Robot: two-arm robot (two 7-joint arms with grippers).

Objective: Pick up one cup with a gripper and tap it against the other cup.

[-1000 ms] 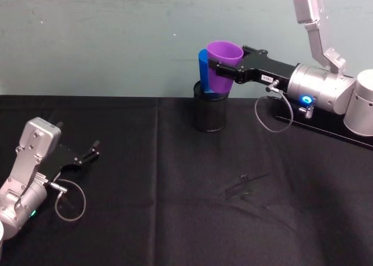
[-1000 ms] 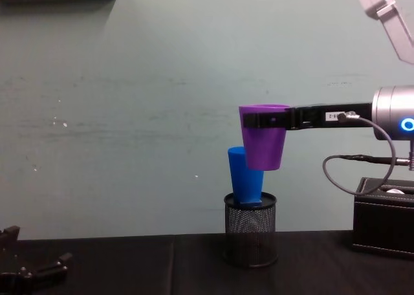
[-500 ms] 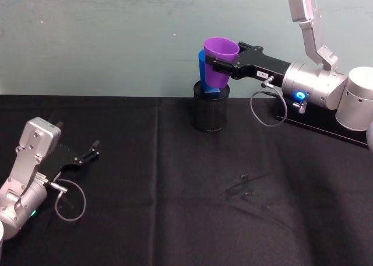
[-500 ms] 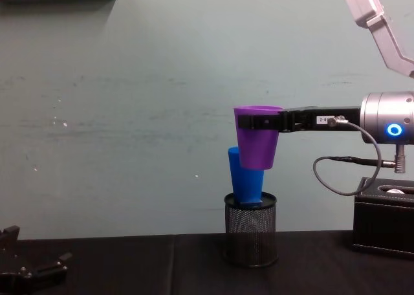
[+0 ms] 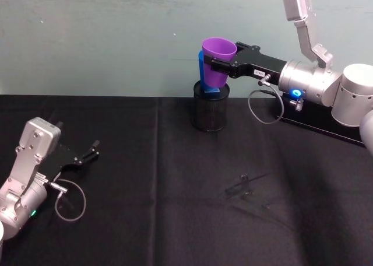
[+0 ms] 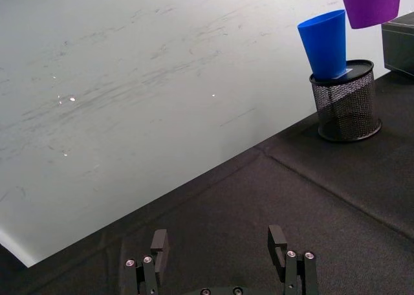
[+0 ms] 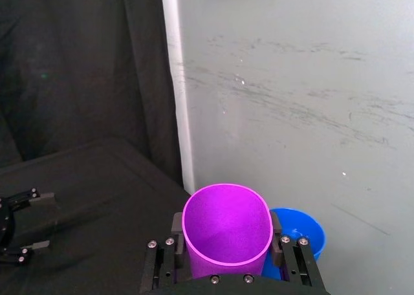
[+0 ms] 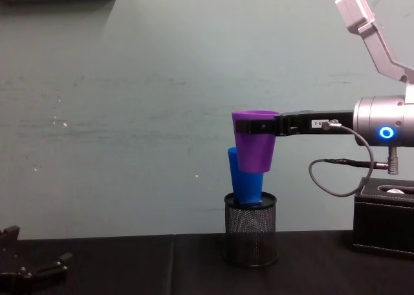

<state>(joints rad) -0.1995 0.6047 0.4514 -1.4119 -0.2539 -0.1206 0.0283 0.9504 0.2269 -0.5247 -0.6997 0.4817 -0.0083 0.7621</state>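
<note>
- The purple cup [image 8: 253, 154] hangs upright in the air above the far edge of the desk [image 5: 175, 190], near the middle of that edge and close to the wall.
- The right pincer [image 8: 253, 124] holds it, one finger on each side just under the rim, closed firmly on the cup's wall.
- The blue cup [image 8: 240, 178] stands mouth up with its narrow end on an upturned mesh pen holder [image 8: 250, 240], which sits at that same far edge.
- From the chest view the purple cup's lower half overlaps the blue cup's upper part. In the right wrist view the two rims sit side by side. I cannot tell whether they touch.
- The step in hand looks like the tap itself. It would go best as a short sideways nudge of the purple wall against the blue rim, kept light.
- The blue cup only stands on top of the holder, so a hard knock could tip it or shift the holder.
- Room is tight behind, where the wall is close. A black box [image 8: 385, 224] sits at the far right edge under the arm.
- The near and left parts of the desk are open, apart from a small dark object [image 5: 245, 187] right of the middle.
- The left pincer [image 5: 93, 150] rests near the left edge, well apart, its fingers spread and empty.
</note>
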